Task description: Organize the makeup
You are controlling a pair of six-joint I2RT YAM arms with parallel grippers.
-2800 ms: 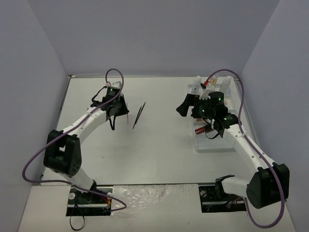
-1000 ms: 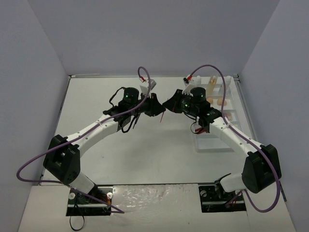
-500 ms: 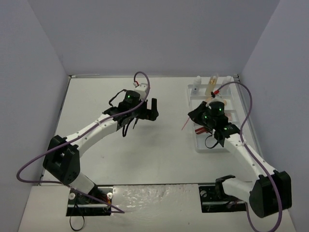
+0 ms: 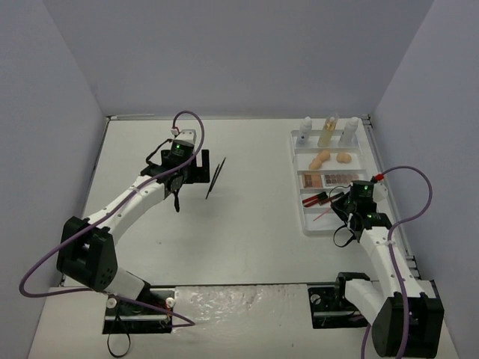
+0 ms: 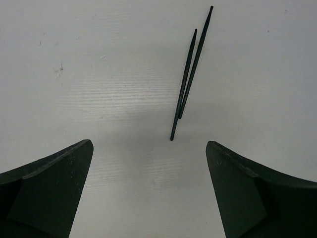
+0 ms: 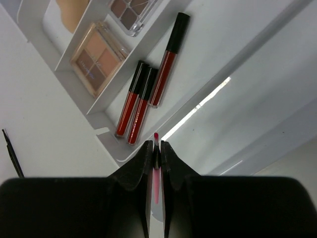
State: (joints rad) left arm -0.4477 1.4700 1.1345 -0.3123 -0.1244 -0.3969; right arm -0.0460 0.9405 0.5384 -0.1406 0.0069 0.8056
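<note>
Left gripper [image 5: 148, 148] wide open, empty, hanging over two thin black brushes [image 5: 190, 74] that lie overlapping on the table [image 4: 247, 239], left of centre toward its far edge. Advance so the jaws straddle both mid-length, drop until the tips meet the table, then close, or one may roll free. Right gripper [image 6: 154, 148] clamped on a thin pink stick [image 6: 155, 178], probably a lip brush, over the near compartment of the tray [image 4: 302, 221] at the table's right edge, beside the lip tubes [image 6: 141, 106]. Lower it parallel to them and release low.
</note>
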